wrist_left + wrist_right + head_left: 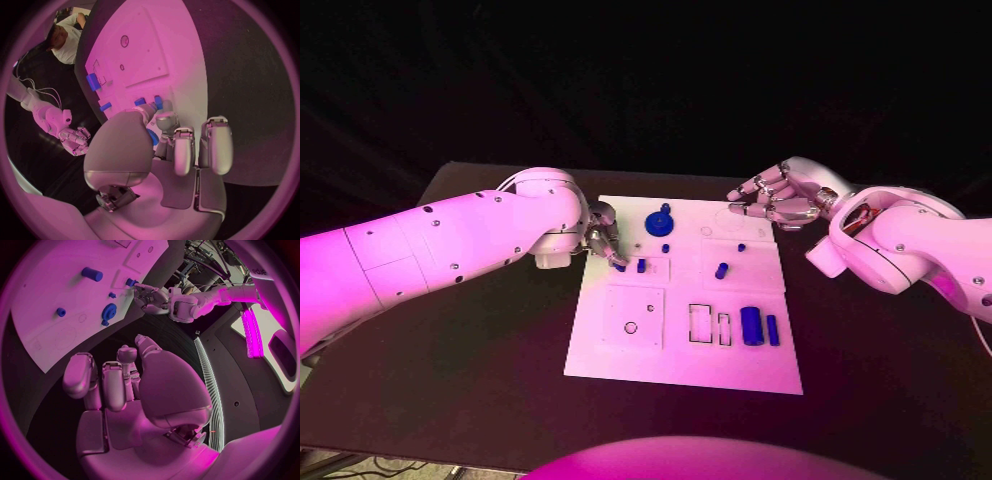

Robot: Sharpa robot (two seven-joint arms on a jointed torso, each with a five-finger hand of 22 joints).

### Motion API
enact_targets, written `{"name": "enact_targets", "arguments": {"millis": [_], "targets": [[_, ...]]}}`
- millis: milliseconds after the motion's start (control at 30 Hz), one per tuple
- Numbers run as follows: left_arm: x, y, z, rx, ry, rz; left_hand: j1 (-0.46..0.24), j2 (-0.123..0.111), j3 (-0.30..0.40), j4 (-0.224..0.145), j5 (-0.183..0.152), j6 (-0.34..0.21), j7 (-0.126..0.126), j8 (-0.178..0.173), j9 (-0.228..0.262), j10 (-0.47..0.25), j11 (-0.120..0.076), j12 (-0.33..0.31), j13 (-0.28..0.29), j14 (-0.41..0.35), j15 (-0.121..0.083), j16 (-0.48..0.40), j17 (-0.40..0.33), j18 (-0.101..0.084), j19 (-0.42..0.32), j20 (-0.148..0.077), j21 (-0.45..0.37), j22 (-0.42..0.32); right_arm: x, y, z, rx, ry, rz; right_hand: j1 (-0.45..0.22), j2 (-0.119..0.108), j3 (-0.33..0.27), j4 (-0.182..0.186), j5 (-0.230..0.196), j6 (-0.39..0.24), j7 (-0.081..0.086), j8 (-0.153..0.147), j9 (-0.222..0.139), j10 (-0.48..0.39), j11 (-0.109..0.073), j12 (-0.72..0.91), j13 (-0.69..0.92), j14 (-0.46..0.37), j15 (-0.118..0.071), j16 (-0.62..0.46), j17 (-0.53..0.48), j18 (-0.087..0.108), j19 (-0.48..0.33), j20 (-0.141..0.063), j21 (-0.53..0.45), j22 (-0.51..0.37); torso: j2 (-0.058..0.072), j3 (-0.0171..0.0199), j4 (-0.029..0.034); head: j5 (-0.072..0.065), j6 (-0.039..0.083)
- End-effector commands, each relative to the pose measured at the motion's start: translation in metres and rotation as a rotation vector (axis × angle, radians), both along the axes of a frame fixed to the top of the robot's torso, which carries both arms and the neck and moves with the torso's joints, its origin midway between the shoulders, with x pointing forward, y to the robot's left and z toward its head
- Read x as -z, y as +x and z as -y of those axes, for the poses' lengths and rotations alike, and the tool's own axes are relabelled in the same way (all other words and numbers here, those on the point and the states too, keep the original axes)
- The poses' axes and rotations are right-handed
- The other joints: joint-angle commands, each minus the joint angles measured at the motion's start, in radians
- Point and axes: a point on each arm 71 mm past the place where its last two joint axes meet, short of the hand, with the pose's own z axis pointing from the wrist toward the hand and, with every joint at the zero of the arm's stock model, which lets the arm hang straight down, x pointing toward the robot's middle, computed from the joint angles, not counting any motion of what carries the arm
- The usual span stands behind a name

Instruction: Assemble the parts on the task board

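White and flat on the black desk (473, 400), the task board (678, 365) carries no legible writing, only outlined recesses. Nearest the robot, two blue cylinders (759, 326) lie side by side beside two narrow rectangular slots. Farther along, the left hand (603, 243) reaches over the board's left edge, its fingers (164, 123) pinching a small blue part (154, 138) just beside a short blue peg (642, 266). A blue gear (659, 219) sits near the far edge. Beyond the board's far right corner, the right hand (780, 195) hovers above the desk, fingers curled inward around nothing.
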Motion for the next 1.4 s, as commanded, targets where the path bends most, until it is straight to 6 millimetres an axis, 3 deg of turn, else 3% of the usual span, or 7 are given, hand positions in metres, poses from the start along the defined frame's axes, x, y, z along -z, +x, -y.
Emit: {"name": "enact_targets", "arguments": {"millis": [33, 433, 1000, 1400], "targets": [[0.0069, -0.0042, 0.0042, 0.005, 0.011, -0.054, -0.029, 0.003, 0.142, -0.132, 0.002, 0.016, -0.009, 0.009, 0.002, 0.012, -0.001, 0.012, 0.008, 0.105, -0.003, 0.002, 0.263, -0.010, 0.064, -0.002, 0.009, 0.162, 0.0003, -0.0010, -0.0012, -0.016, -0.001, 0.000, -0.001, 0.007, 0.000, 0.004, 0.006, 0.003, 0.002, 0.004, -0.002, -0.004, -0.002, 0.002, -0.001, 0.056, 0.008, -0.001, 0.052, 0.011, -0.006, 0.001, -0.003, 0.001, 0.000, -0.0003, 0.0003, -0.008, -0.003], [0.0071, -0.0007, 0.0069, -0.032, 0.019, -0.041, -0.124, -0.011, 0.051, -0.092, -0.003, 0.059, -0.030, 0.005, 0.000, 0.038, -0.017, 0.044, 0.049, 0.105, -0.016, 0.002, 0.263, -0.020, 0.079, -0.013, 0.042, 0.195, 0.0004, -0.0010, -0.0011, -0.016, -0.001, -0.002, -0.001, 0.009, 0.000, 0.007, 0.006, 0.004, 0.002, 0.005, -0.002, -0.002, -0.002, 0.005, 0.001, 0.057, 0.008, 0.001, 0.055, 0.010, -0.004, 0.001, -0.002, 0.004, 0.000, -0.0003, -0.0001, -0.009, -0.003], [0.0070, 0.0019, 0.0051, -0.038, 0.053, -0.021, -0.166, -0.008, -0.007, -0.068, -0.003, 0.077, -0.033, -0.002, -0.002, 0.044, -0.020, 0.049, 0.058, 0.105, -0.018, 0.002, 0.263, -0.022, 0.083, -0.015, 0.053, 0.206, 0.0003, -0.0009, -0.0014, -0.016, 0.000, -0.001, 0.001, 0.010, 0.001, 0.007, 0.011, 0.004, 0.001, 0.004, -0.002, -0.008, -0.003, -0.006, -0.009, 0.055, 0.007, -0.009, 0.044, 0.013, -0.009, 0.000, -0.007, -0.006, 0.000, -0.0011, 0.0009, -0.010, -0.005], [0.0080, 0.0026, 0.0026, -0.052, 0.055, -0.033, -0.223, -0.013, -0.122, -0.012, -0.004, 0.085, -0.030, -0.013, 0.000, 0.034, -0.017, 0.031, 0.041, 0.105, -0.018, 0.002, 0.263, -0.025, 0.087, -0.014, 0.063, 0.217, 0.0005, -0.0003, -0.0007, -0.007, 0.000, -0.002, 0.003, 0.010, 0.002, 0.009, 0.015, 0.001, 0.002, 0.003, -0.003, -0.021, -0.002, -0.024, -0.023, 0.049, 0.008, -0.025, 0.028, 0.017, -0.022, 0.001, -0.018, -0.027, 0.000, -0.0010, 0.0003, -0.008, -0.005]]}}
